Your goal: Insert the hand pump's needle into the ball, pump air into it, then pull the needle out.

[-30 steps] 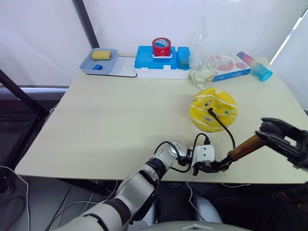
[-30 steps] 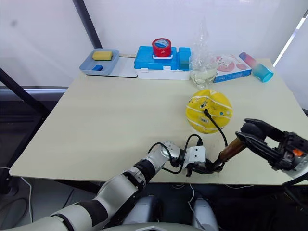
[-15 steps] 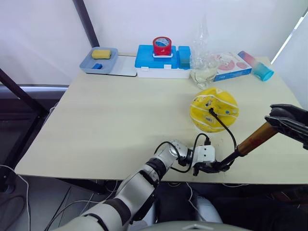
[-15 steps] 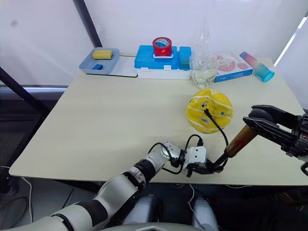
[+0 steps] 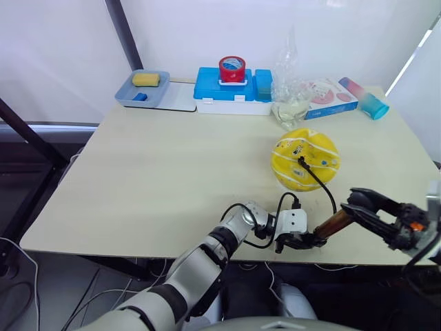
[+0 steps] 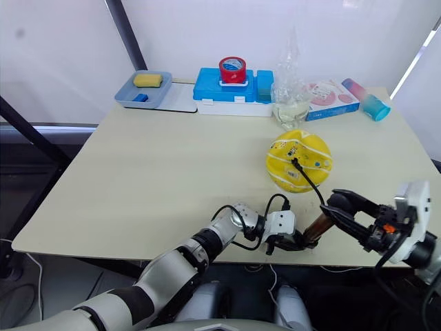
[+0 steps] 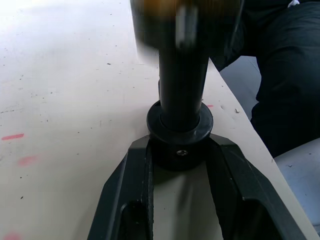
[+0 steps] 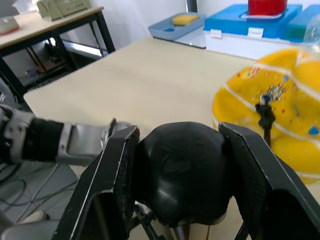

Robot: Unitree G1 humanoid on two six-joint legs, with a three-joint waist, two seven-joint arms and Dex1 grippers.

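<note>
Behind the ball (image 5: 305,158), a plastic bag (image 5: 290,83) stands.

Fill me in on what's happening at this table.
The robot is pumping up the yellow ball. Its left end effector clamps the base of the hand pump against the table's near edge, while the right end effector grips the pump's handle. The hose's needle sits in the ball, which looks dented.

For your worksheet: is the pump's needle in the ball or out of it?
In. The hand pump's black hose runs up and ends plugged into the ball.
</note>
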